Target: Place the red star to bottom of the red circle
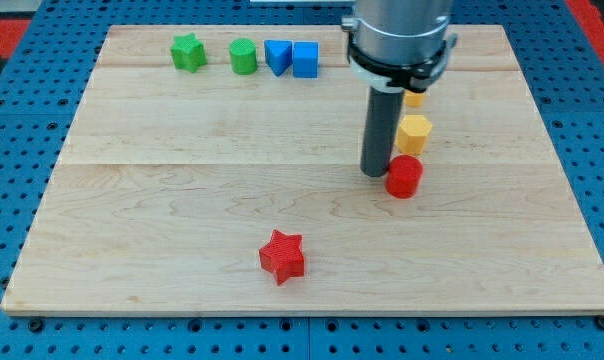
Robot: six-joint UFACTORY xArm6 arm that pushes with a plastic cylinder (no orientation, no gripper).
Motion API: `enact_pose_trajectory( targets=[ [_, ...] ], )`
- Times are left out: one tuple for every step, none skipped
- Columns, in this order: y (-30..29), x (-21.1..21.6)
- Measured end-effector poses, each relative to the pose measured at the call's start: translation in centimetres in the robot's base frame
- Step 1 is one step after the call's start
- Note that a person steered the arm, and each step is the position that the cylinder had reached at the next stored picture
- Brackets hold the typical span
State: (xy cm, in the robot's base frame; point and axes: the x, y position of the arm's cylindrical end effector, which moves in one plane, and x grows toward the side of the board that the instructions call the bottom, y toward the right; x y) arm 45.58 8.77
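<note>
The red star (282, 256) lies near the view's bottom, a little left of centre, on the wooden board (182, 200). The red circle (404, 177) stands right of centre. My tip (375, 173) rests on the board just left of the red circle, close to or touching it. The red star is far from my tip, down and to the view's left.
A yellow hexagon (414, 133) sits just above the red circle, with another yellow block (414, 98) above it, partly hidden by the arm. Along the view's top stand a green star (188, 52), a green circle (243, 56), a blue triangle (276, 55) and a blue cube (304, 59).
</note>
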Motion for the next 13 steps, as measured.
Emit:
enact_pose_trajectory(
  targets=[
    [-5.1, -0.5],
    [-14.0, 0.1],
    [-21.2, 5.5],
    [-19.3, 9.4],
    [-12.5, 11.1],
    [-7.6, 11.8],
    [-4.4, 12.0],
    [-4.7, 14.7],
    [-3.1, 15.6],
    [0.9, 14.3],
    [2.8, 13.0],
    [1.3, 16.1],
    [-4.0, 15.6]
  ],
)
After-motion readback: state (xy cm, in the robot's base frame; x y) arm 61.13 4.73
